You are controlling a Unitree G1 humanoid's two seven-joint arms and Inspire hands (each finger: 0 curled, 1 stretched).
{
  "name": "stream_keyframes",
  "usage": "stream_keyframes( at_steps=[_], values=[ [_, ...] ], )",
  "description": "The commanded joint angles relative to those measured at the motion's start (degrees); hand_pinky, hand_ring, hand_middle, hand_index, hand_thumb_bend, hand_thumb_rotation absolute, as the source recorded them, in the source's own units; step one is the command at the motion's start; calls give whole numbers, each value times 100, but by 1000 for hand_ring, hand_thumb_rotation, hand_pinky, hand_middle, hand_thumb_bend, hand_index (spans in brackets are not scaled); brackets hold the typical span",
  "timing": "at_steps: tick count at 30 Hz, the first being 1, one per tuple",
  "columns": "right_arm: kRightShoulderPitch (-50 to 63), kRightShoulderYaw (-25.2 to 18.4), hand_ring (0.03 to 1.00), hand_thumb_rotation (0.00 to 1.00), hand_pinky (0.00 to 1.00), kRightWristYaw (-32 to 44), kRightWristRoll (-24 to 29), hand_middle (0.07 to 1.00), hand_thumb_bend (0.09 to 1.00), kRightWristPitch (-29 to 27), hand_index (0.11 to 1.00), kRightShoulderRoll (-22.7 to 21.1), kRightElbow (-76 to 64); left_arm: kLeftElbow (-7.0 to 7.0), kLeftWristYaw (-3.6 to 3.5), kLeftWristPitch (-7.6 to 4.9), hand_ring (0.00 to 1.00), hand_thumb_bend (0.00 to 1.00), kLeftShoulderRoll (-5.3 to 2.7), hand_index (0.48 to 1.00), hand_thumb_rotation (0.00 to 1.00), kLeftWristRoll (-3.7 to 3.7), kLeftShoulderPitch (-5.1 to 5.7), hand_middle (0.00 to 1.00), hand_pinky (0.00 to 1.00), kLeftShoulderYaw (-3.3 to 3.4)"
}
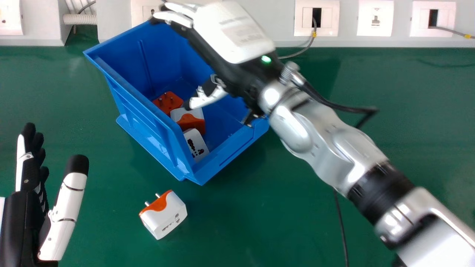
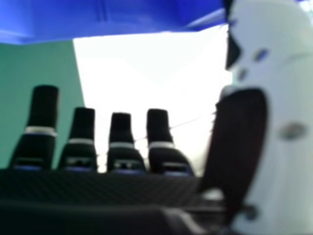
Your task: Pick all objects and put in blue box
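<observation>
Hovering over blue box (image 1: 148, 129): right robot hand (image 1: 233, 33), wide, fingers extended
Inside: orange adapter (image 1: 169, 102), white-and-orange adapter (image 1: 189, 119), white adapter (image 1: 198, 146)
Green surface (image 1: 278, 207): loose adapter (image 1: 163, 215), near the box
Left robot hand (image 1: 24, 218): wide, head view's left edge

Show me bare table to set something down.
Bare table: left of the box, beyond the left hand; and far right, between right forearm and sockets. Crowded: the box, with three adapters inside and the right hand above; a fourth lies in front.
</observation>
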Motion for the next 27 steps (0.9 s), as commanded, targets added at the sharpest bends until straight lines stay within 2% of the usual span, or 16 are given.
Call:
stream_keyframes(
  at_steps=[1,5,9,11,15,19,23,27],
  values=[
    [295,-236,850,0,643,-44,-6,866,679,-39,813,-203,-724,-30,0,-142,1000,602,56,999,833,-36,-12,1000,998,42],
    [917,-509,869,0,676,15,74,876,632,-127,826,-490,-1548,-64,-18,-136,1000,609,52,994,832,-75,2,1000,996,60],
    [1555,-789,872,0,686,126,55,877,627,-60,828,-703,-2438,-101,-27,-132,1000,612,25,992,832,-118,14,1000,994,59],
    [1983,-945,872,0,686,198,23,875,633,37,826,-794,-2995,-102,-21,-148,1000,616,9,991,831,-128,16,999,993,47],
    [2724,-1177,848,0,646,165,31,840,700,-13,784,-889,-3655,-115,-2,-165,1000,626,-18,989,830,-108,15,998,990,17],
    [3478,-1333,801,0,586,6,144,800,727,-448,738,-1054,-3900,-143,9,-193,1000,613,-47,989,828,-98,57,998,988,0],
    [4076,-1433,763,0,556,-103,267,767,699,-1060,710,-1233,-3885,-120,25,-217,1000,617,-56,988,828,-109,81,997,986,27],
    [4751,-1535,750,0,548,-17,365,753,689,-1546,697,-1464,-4006,-172,80,-189,1000,621,-103,980,828,-32,139,995,984,-6]
  ],
)
